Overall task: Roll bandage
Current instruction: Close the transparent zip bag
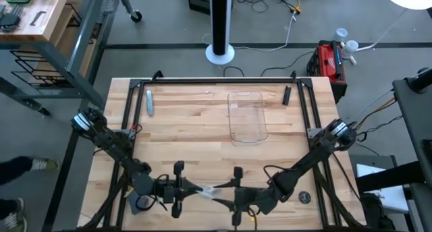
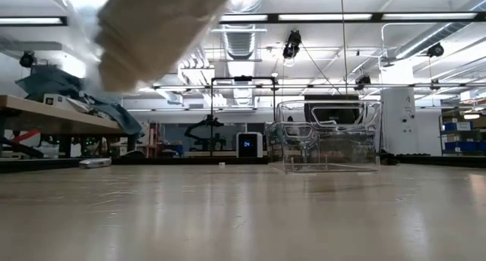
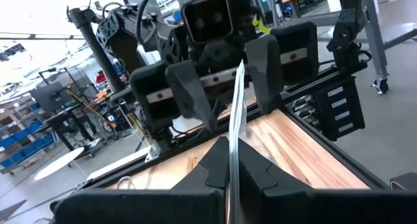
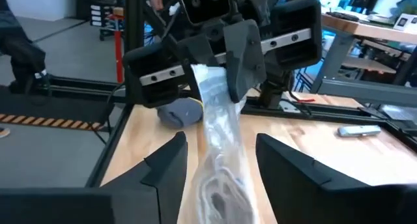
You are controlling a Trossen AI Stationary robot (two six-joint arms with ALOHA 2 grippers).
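A wrinkly clear plastic wrapper [image 1: 209, 190] hangs above the table near its front edge, stretched between my two grippers, which face each other. Whitish gauze, the bandage [image 4: 218, 188], shows through the wrapper at the end nearer my right gripper. It also looms blurred in the low view [image 2: 152, 29]. My left gripper [image 1: 192, 187] is shut on the wrapper's left end. My right gripper [image 4: 218, 152] stands open, one finger on each side of the wrapper's bandage end; no touch shows. My left gripper pinches the wrapper's flat left end [image 4: 218, 77] between its two fingers. The fingers [image 3: 212, 168] lie level and come from the table's left, along the wrapper. The plastic stands edge-on in the hold and runs lifted clear of the table toward my right gripper.
A clear rectangular tray [image 1: 246, 117] stands at the far middle of the table. A small grey object [image 1: 149, 102] lies at the far left and a dark one [image 1: 286, 95] at the far right. A round disc [image 1: 304, 197] lies near the right arm.
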